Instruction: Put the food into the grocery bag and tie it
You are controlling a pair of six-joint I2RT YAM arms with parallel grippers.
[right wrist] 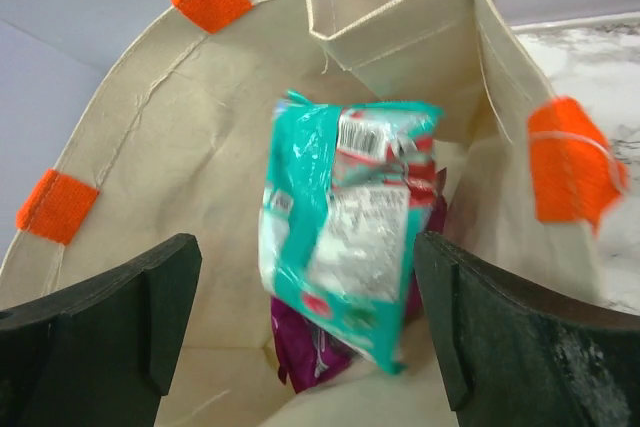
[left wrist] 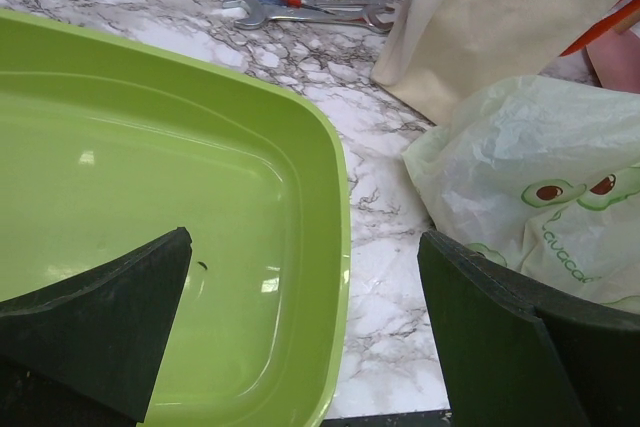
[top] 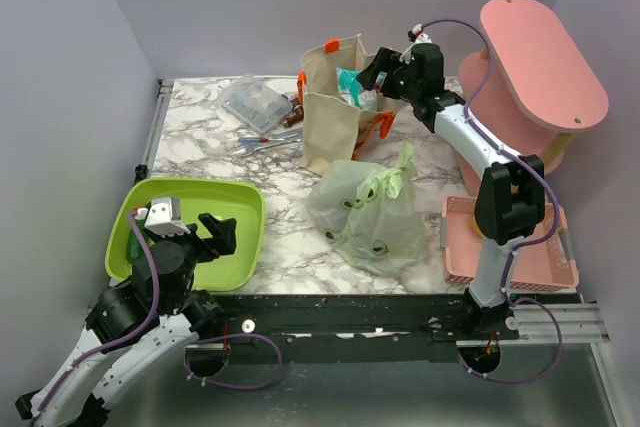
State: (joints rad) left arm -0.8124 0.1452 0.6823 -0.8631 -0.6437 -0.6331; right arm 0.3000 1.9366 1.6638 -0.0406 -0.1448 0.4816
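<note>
**Colours and patterns**

Counter (top: pixel 290 237): white marble, grey veins.
Near-left tray (top: pixel 200 184): lime green.
Centre grocery bag (top: pixel 375 212): pale translucent green, halved-avocado print.
Far tote (top: pixel 330 117): beige, orange patches; inside, teal packet (right wrist: pixel 340 237) with white-and-red print, purple packet (right wrist: pixel 300 347).
Right basket (top: pixel 455 247) and oval stand (top: pixel 545 57): pink.

bright even light; teal packet (right wrist: pixel 340 237) blurred

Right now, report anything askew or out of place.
A teal snack packet stands tilted and blurred inside the beige tote, between the right arm's open jaws, over a purple packet: it looks dropped, not laid. The green avocado-print bag sits apart, top bunched.
</note>
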